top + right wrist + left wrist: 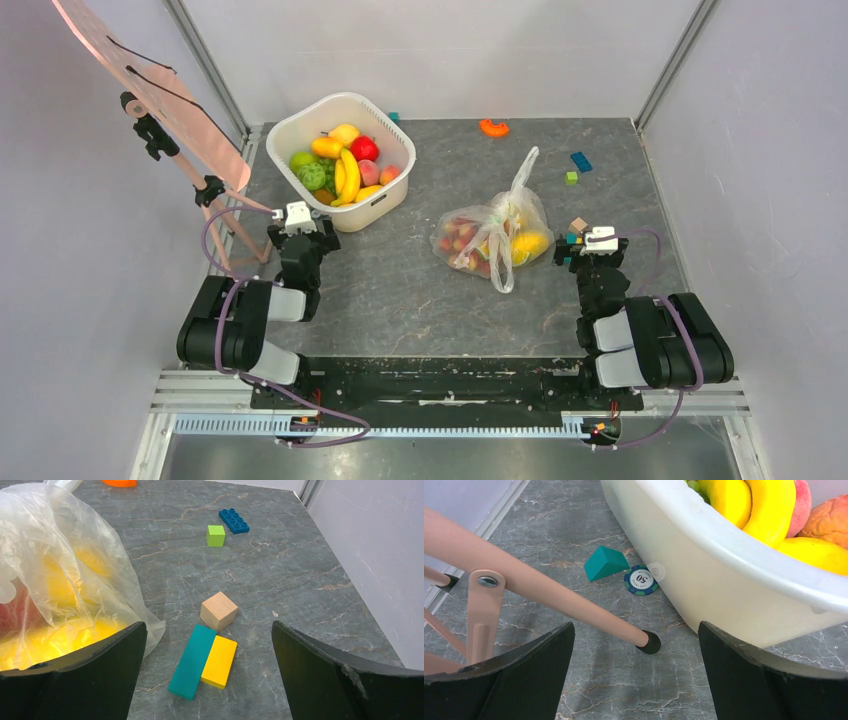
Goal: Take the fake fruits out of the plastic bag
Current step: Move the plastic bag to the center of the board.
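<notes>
1. Crouching at the near edge, the left arm is folded, elbow back by its base and wrist reaching forward low over the table (400, 290)
2. The left gripper (300, 232) points toward the far side, just beside the near left corner of the white tub (345, 215)
3. Its claw is released: the two black fingers (524, 675) stand wide apart and grasp nothing; between them the wrist view shows the black foot of a pink easel leg (549, 600), and further off a teal wedge (605, 562) and a poker chip (641, 580) beside the tub wall
4. The right arm is folded the same way, and the right gripper (597, 245) sits low, pointing away from the bases, just right of the plastic bag (495, 235)
5. Its claw is also released, spread wide around nothing; ahead of it lie a wooden cube (218, 610), a teal block (192, 661) and a yellow block (219, 661) side by side
6. The plastic bag lies on the table right of centre, between the tub and the right gripper, apart from both
7. Its long axis runs from near to far: one loop handle stretches toward the far side, leaning slightly right, and the other droops toward the arms
8. The fake fruits (465, 240) are inside the bag, reddish ones on the left and a round yellow fruit (530, 243) on the right, nearest the right claw
</notes>
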You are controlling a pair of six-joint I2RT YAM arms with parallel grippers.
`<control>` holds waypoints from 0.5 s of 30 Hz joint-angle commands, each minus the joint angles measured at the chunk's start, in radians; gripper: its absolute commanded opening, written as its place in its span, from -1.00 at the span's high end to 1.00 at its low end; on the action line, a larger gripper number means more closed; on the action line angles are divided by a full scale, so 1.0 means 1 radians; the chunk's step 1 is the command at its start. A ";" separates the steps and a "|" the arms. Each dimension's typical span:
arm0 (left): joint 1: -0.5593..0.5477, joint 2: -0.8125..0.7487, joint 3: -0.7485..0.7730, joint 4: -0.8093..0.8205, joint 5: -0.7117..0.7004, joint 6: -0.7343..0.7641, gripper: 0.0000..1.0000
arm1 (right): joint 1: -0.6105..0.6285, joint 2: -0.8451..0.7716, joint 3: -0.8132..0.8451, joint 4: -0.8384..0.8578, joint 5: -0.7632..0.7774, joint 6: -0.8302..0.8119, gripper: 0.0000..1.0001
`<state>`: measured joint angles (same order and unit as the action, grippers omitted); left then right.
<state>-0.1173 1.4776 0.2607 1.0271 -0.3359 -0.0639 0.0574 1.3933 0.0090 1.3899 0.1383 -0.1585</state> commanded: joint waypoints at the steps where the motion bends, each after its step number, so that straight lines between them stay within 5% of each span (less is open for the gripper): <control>1: 0.005 -0.001 0.000 0.051 -0.007 0.026 -0.99 | 0.004 -0.012 -0.092 0.028 0.019 -0.012 -0.96; 15: 0.004 -0.001 -0.005 0.061 -0.018 0.025 -0.99 | 0.004 -0.011 -0.093 0.027 0.020 -0.011 -0.96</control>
<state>-0.1173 1.4776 0.2607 1.0271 -0.3359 -0.0639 0.0574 1.3933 0.0090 1.3899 0.1387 -0.1585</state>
